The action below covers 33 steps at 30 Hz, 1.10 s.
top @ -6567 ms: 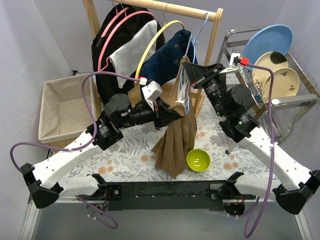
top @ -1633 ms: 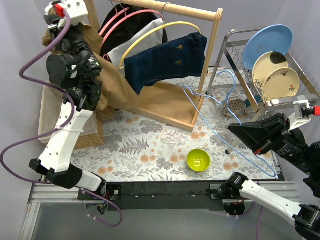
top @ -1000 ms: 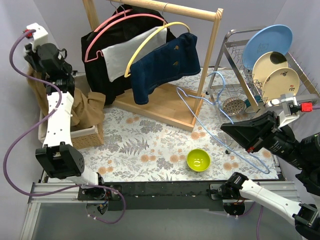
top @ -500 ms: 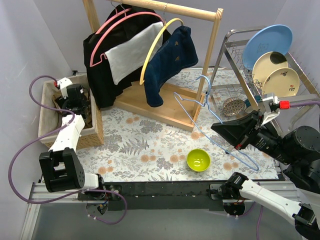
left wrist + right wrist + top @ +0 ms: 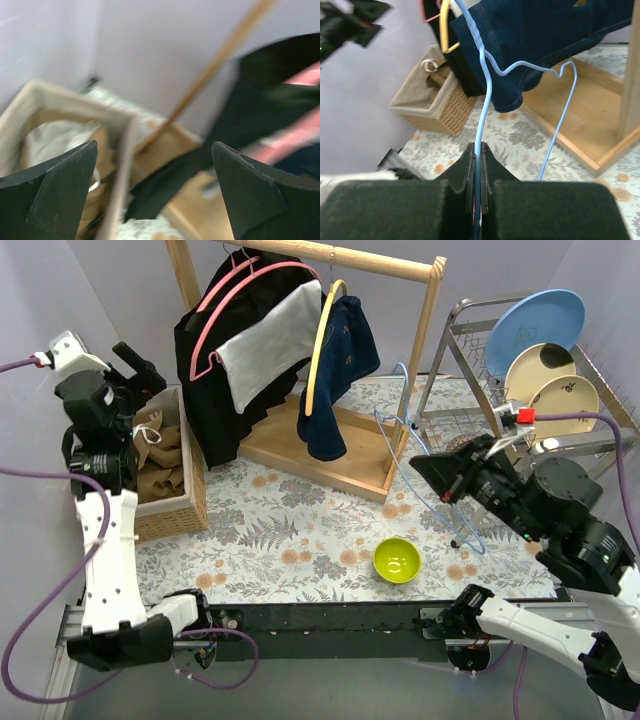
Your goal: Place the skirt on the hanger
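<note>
1. My left hand (image 5: 138, 372) hangs above the wicker basket (image 5: 170, 518) at the table's left edge. Its fingers are spread wide and hold nothing. A second ago they were nearly closed on cloth, so I have only just let go.
2. The brown skirt (image 5: 162, 452) now lies crumpled inside that basket, below my left hand and touching neither hand.
3. In the middle, the wooden rack (image 5: 428, 335) carries only the other garments on their own hangers. None of them is part of my task.
4. On the right, my right hand (image 5: 479, 150) stays pinched tight on the blue wire hanger (image 5: 489, 92). The hanger is bare and stands roughly upright over the table (image 5: 300, 530), near the green bowl (image 5: 397, 560). It has come in from the table's right side toward the rack.
5. As I judge it, the skirt and hanger are now well apart, so the task is back at its beginning. I would have to take the skirt out of the basket again, ideally by its waistband, and bring it across to the hanger.
</note>
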Each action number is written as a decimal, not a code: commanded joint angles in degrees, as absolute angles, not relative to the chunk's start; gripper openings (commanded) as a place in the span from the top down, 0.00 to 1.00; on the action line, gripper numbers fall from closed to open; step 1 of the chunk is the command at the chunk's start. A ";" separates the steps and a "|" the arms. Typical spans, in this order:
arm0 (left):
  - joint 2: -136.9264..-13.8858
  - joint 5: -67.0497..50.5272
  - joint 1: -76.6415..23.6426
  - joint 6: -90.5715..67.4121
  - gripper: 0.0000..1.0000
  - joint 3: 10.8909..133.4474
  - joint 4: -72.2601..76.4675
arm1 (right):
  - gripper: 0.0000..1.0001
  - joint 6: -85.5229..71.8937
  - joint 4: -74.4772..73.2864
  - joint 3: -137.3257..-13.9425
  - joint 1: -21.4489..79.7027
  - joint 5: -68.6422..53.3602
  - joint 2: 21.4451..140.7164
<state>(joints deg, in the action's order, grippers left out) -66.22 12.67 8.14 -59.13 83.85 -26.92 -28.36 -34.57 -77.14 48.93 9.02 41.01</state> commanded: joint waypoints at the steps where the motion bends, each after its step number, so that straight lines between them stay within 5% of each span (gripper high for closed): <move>1: -62.23 -9.37 8.17 -60.03 0.02 86.40 -30.76 | 0.99 -25.58 -26.40 -79.45 49.31 18.10 46.13; 12: -47.30 -39.97 7.65 -62.48 0.02 71.91 -20.06 | 0.99 -20.22 -9.78 -86.22 49.31 26.98 61.77; 19: -39.73 -43.68 7.30 -67.59 0.02 62.06 -13.80 | 0.99 -14.96 1.04 -87.19 49.31 34.01 66.09; 33: -45.43 -53.35 7.12 -73.74 0.02 65.04 -4.67 | 0.99 -6.86 15.90 -89.30 47.73 43.59 74.35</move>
